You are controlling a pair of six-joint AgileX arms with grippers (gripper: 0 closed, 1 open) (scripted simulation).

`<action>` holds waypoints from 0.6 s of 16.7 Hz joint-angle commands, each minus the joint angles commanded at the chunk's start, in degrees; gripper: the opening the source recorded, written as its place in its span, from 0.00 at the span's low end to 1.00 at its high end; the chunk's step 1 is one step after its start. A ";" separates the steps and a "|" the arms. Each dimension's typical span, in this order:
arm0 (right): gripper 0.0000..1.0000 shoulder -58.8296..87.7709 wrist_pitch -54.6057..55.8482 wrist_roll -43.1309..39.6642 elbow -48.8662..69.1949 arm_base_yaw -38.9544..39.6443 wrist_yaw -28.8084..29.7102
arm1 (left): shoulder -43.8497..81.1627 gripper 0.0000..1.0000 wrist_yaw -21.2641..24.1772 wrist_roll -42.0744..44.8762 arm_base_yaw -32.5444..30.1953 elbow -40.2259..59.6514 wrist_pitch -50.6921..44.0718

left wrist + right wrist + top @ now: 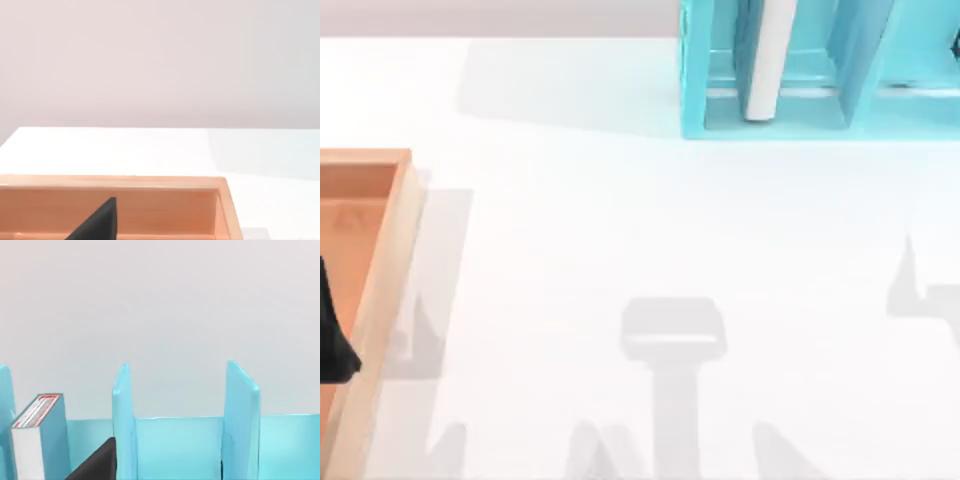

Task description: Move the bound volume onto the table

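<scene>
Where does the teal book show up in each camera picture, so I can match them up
Top view: the book stands upright in a slot of the cyan shelf unit, at the table's far edge, right of centre.
Left wrist view: not in it; this one faces the wooden tray.
Right wrist view: the book stands at the lower left, beside a shelf divider.
Shared landmark: the cyan shelf unit, in the top and right wrist views.

Overhead, looking straight down on table (620, 220). Left wrist low, near tray (150, 182). Right wrist low, facing shelf (122, 405), both shared with overhead.
</scene>
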 joint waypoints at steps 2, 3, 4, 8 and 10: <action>1.00 10.20 6.19 0.09 5.36 2.24 3.01 | 0.00 1.00 0.00 0.00 0.00 0.00 0.00; 1.00 15.86 9.29 0.14 8.07 3.45 4.61 | 0.00 1.00 0.00 0.00 0.00 0.00 0.00; 1.00 21.85 12.34 0.20 10.76 4.71 6.25 | 0.00 1.00 0.00 0.00 0.00 0.00 0.00; 1.00 47.89 23.76 0.61 21.16 10.22 12.96 | 0.00 1.00 0.00 0.00 0.00 0.00 0.00; 1.00 61.15 28.99 0.97 25.98 13.06 16.12 | 0.00 1.00 0.00 0.00 0.00 0.00 0.00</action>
